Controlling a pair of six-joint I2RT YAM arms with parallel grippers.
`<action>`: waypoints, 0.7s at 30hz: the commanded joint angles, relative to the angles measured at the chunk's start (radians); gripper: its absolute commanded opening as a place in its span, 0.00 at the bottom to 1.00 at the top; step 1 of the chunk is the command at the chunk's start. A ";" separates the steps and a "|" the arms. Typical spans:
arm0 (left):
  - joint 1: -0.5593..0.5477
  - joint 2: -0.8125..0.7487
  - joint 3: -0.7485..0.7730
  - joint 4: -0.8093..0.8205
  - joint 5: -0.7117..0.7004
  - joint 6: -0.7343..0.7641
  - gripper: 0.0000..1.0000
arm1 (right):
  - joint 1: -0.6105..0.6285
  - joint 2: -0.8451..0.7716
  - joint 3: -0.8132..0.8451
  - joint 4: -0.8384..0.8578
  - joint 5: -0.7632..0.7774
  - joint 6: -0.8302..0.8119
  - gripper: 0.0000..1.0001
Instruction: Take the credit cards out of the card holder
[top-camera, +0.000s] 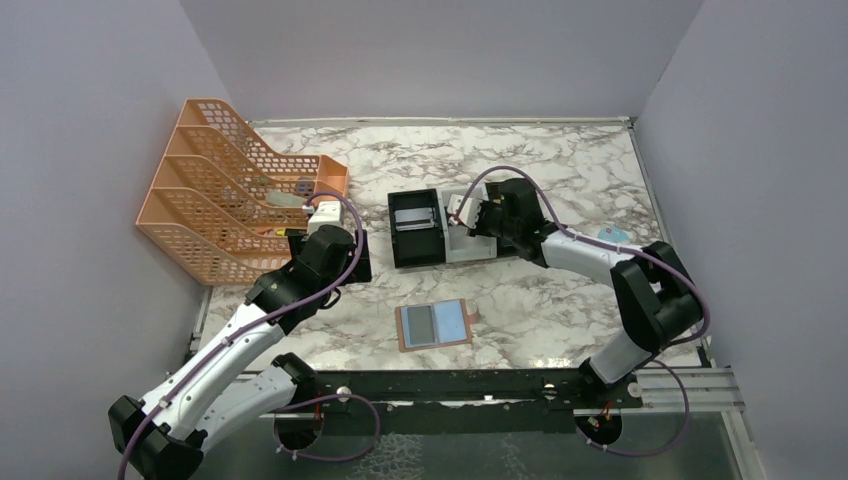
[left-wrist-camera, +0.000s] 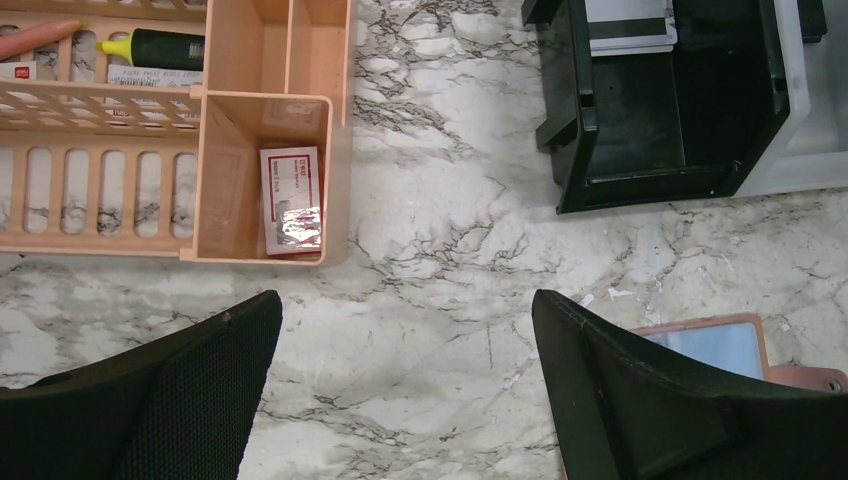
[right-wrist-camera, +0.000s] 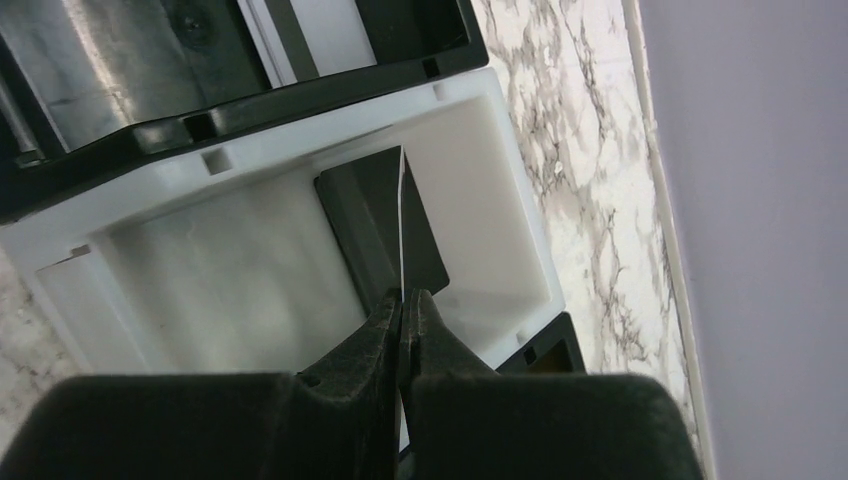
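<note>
Wallet (left-wrist-camera: 740, 350) partly behind left tool (left-wrist-camera: 405, 300)

Tan-brown leather card holder (top-camera: 433, 325) lies open flat on counter (top-camera: 560, 290), light-blue lining up, snap tab at right. Thin plastic card (right-wrist-camera: 401, 215) edge-on, pinched in right hand (right-wrist-camera: 402, 300), over white tray compartment (right-wrist-camera: 250, 270).

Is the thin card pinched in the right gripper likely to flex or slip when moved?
Probably stiff: the thin flat credit card shows a dead-straight edge beyond the shut right gripper. Pinched only at one end, its smooth faces might slip. Likely light, since no sag is visible.
</note>
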 joint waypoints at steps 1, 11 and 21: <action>0.004 -0.001 -0.003 0.000 -0.031 0.013 0.99 | -0.001 0.058 0.064 0.057 0.004 -0.060 0.01; 0.002 0.005 -0.001 0.001 -0.021 0.015 0.99 | -0.001 0.170 0.166 0.006 -0.017 -0.153 0.01; 0.004 0.005 0.002 0.001 -0.015 0.015 0.99 | -0.001 0.255 0.219 -0.024 0.004 -0.216 0.01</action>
